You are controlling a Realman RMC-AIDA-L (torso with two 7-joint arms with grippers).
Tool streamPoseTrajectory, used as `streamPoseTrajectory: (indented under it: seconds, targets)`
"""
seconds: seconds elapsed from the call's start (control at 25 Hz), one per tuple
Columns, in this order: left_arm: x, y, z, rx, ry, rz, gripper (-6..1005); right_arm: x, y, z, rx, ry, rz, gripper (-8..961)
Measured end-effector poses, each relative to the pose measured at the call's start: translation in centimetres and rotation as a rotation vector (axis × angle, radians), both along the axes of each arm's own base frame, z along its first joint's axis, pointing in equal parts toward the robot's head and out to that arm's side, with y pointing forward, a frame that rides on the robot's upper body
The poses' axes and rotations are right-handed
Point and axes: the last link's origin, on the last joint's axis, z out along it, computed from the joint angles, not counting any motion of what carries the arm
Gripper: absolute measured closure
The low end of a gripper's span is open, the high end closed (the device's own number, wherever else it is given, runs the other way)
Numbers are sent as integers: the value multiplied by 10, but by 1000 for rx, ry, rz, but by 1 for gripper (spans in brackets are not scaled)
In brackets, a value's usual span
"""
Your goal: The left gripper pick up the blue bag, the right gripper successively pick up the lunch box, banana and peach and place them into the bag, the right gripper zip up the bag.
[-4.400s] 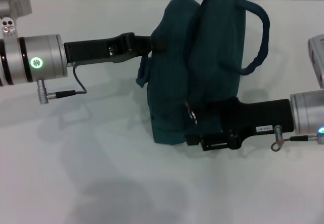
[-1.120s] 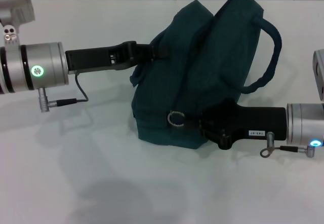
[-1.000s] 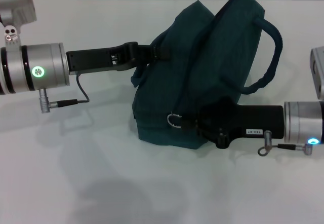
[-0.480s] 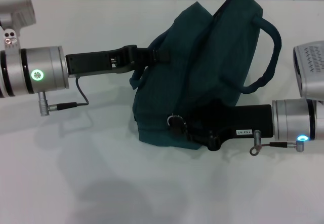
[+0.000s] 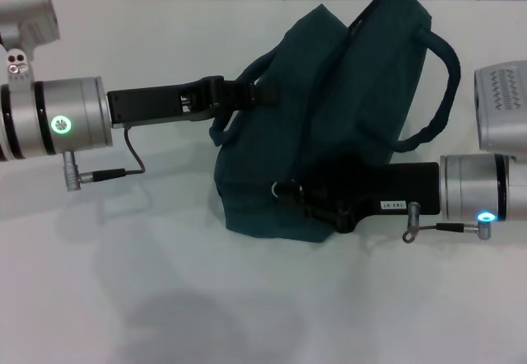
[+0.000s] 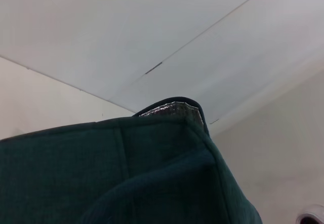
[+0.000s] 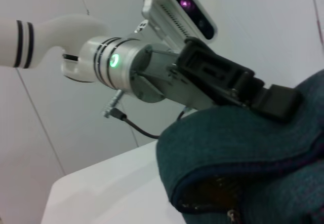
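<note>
The blue bag (image 5: 329,109) stands at mid-table, its top flaps up and a carry strap (image 5: 440,92) looping off its right side. My left gripper (image 5: 247,92) is shut on the bag's upper left edge. The right wrist view shows that clamp (image 7: 273,101) on the bag's fabric (image 7: 238,148). My right gripper (image 5: 306,199) lies against the bag's lower front, its tip just right of the metal ring of the zipper pull (image 5: 284,189). The left wrist view shows the bag (image 6: 126,173) and its silver lining (image 6: 169,110). The lunch box, banana and peach are out of view.
The white table (image 5: 165,298) spreads around the bag, with a wall seam behind it. A cable (image 5: 123,162) hangs under my left wrist and another cable (image 5: 436,228) sticks out under my right wrist.
My right arm has slid left along the bag's lower front, closing on the zipper ring, which moved left too. Earlier the bag stood narrower. My left arm has moved slightly toward the front.
</note>
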Motion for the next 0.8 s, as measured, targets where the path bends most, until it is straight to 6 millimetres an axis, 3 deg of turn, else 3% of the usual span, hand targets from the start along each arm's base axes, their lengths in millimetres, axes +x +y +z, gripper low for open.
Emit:
streamPoseTrajectory:
  seconds: [0.16, 0.48, 0.8]
  targets:
    - [0, 0, 0, 0, -1, 0, 933, 0, 0, -1, 2, -5, -3, 813]
    - [0, -1, -1, -3, -3, 2, 933, 6, -6, 1, -4, 14, -22, 916]
    - [6, -5, 1, -22, -25, -44, 933, 27, -32, 15, -11, 127, -79, 936]
